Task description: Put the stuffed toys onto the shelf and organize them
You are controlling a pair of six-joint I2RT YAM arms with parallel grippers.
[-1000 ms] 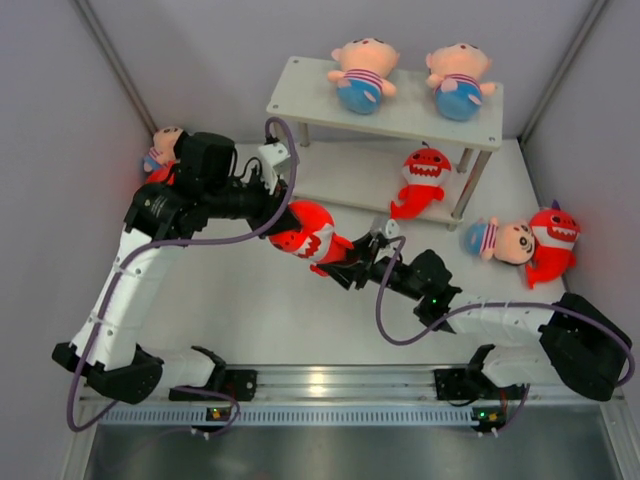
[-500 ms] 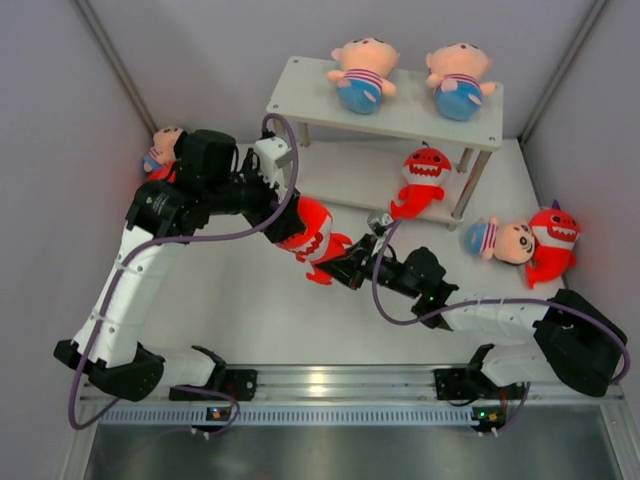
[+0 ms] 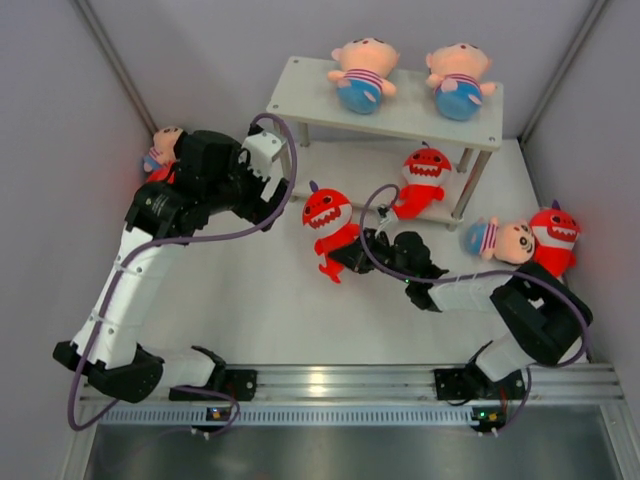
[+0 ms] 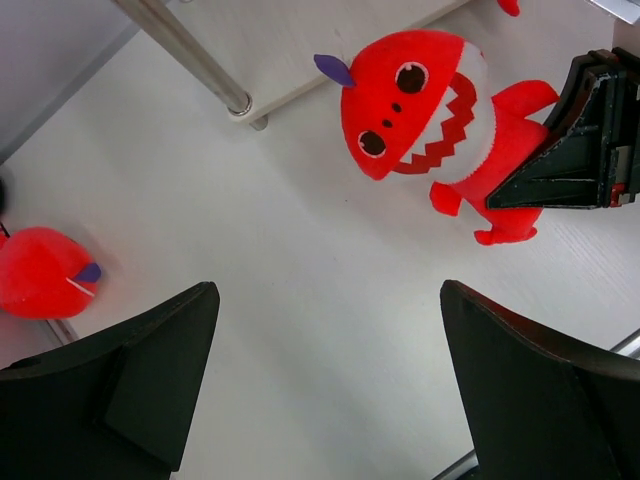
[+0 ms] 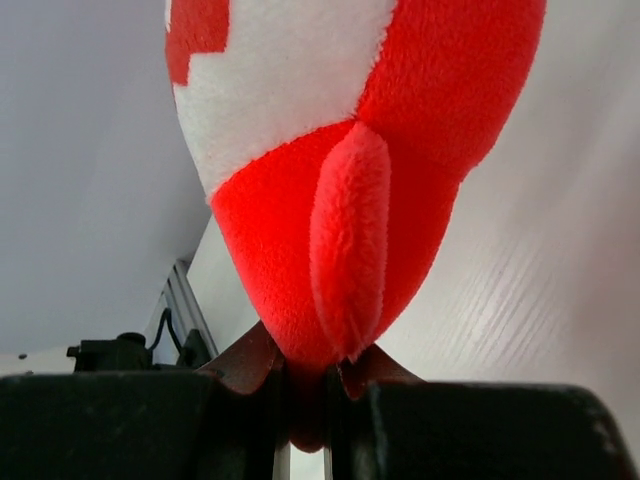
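Note:
The shelf (image 3: pixel 400 118) stands at the back. Two peach dolls (image 3: pixel 362 72) (image 3: pixel 458 80) lie on its top board, and a red shark (image 3: pixel 422 180) rests on the lower board. In front of the shelf a second red shark (image 3: pixel 328 222) (image 4: pixel 420 100) is held above the table, face up. My right gripper (image 3: pixel 352 255) (image 5: pixel 305 385) is shut on its tail end (image 5: pixel 330 300). My left gripper (image 3: pixel 268 205) (image 4: pixel 328 300) is open and holds nothing, a little to the left of this shark and apart from it.
A striped doll (image 3: pixel 505 240) and a red shark (image 3: pixel 550 240) lie together on the table at the right. Another doll (image 3: pixel 165 145) and a red toy (image 4: pixel 40 270) sit against the left wall behind my left arm. A silver shelf leg (image 4: pixel 190 55) stands near my left gripper.
My left gripper has let go of the shark, opened wide and drawn back to the left. My right gripper has shut on the shark's tail and moved it toward the shelf.

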